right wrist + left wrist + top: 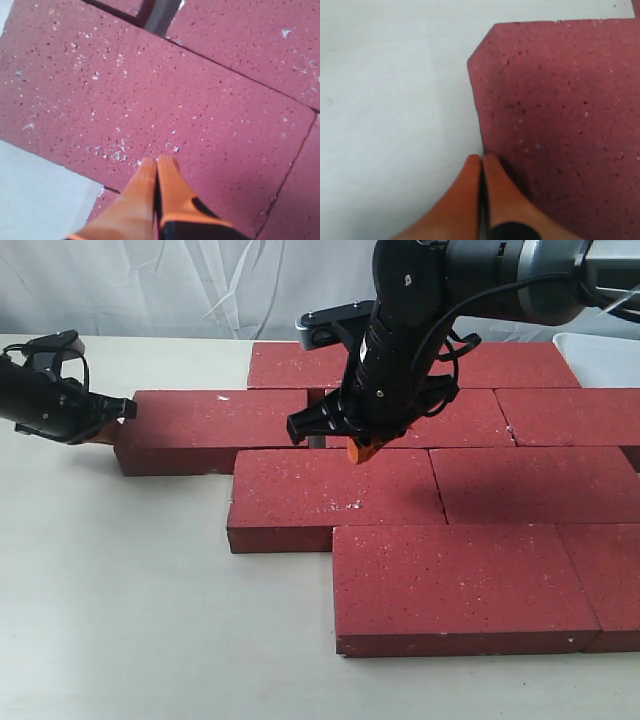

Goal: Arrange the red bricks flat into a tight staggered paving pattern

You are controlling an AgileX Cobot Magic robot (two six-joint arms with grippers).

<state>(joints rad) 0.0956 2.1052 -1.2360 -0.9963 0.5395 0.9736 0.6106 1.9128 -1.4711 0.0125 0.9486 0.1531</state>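
Left gripper point(118, 420), clenched empty, touches left brick point(215, 425) end-on: push straight right to close the gap point(316, 436). Right gripper point(362, 452), also clenched, hovers above middle brick point(330, 490).

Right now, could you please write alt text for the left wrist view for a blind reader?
The shut, orange-tipped left gripper sits at the side edge of a red brick lying flat on a pale table. One upright brick edge is seen at an angle.
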